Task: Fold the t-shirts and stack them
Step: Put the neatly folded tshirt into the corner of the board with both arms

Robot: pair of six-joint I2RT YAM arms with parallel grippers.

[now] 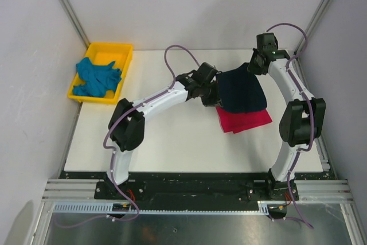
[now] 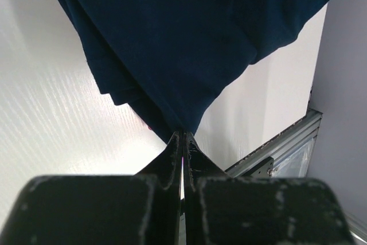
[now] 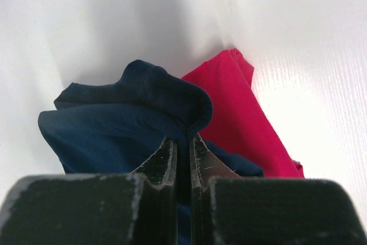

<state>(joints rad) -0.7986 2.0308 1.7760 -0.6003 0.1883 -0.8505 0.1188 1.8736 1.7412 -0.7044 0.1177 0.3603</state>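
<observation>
Stacking, we judge: left pincer (image 2: 183, 137) and right pincer (image 3: 183, 142) grip the navy shirt (image 1: 241, 89) over the pink shirt (image 1: 245, 121); next, lower it squarely.

The dark blue t-shirt (image 1: 242, 90) is folded, with one side pinched in my left jaws and the other in my right jaws. It covers most of the pink t-shirt (image 1: 245, 120), which lies flat on the worktop (image 1: 172, 142). The teal t-shirt (image 1: 97, 77) sits scrunched up in the yellow tray (image 1: 112, 45), well apart on the left.
</observation>
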